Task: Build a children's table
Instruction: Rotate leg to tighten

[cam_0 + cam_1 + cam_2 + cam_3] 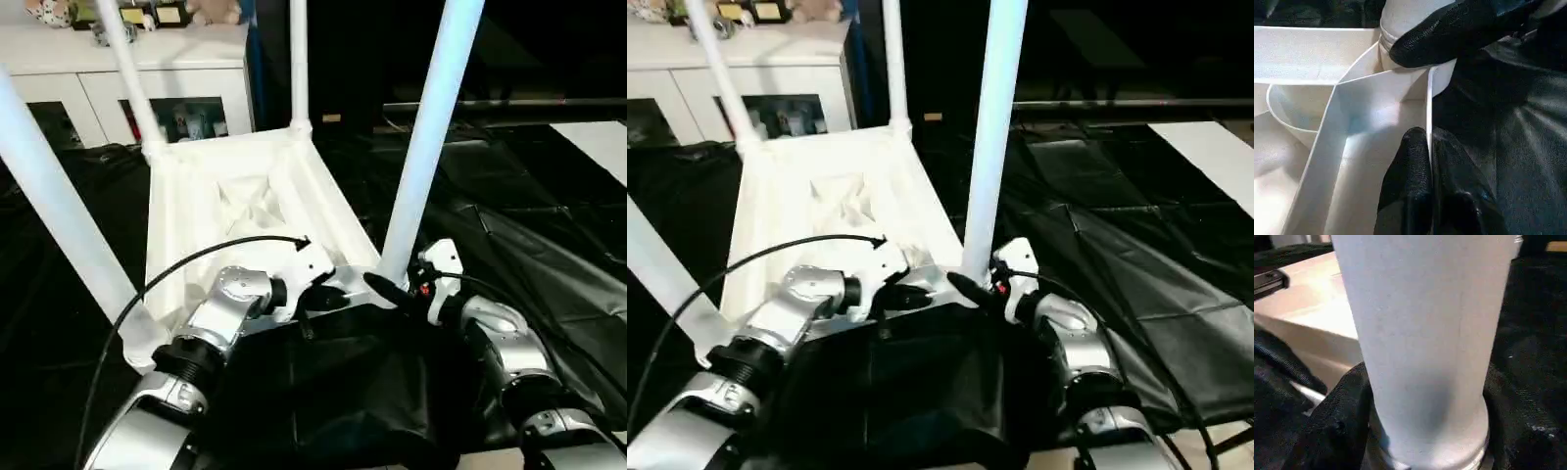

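The children's table lies upside down, its white ribbed top [191, 211] facing up. Legs stand upright in its corner sockets: one at the near left [49, 206], one at the far left [132, 78], one at the far right [298, 59]. My left gripper [1429, 134] is shut on the thin side wall of the top, close to the near right corner. There the near right leg [431, 127] rises from its socket. My right gripper [392, 286] is closed around the base of that leg, with a black finger [1342, 421] pressed against each side.
Black sheeting [519, 235] covers the floor around the table, and a black cloth [343, 392] lies bunched in front between my forearms. A white cabinet [98, 93] stands at the back left. A black cable [176, 266] arcs over my left arm.
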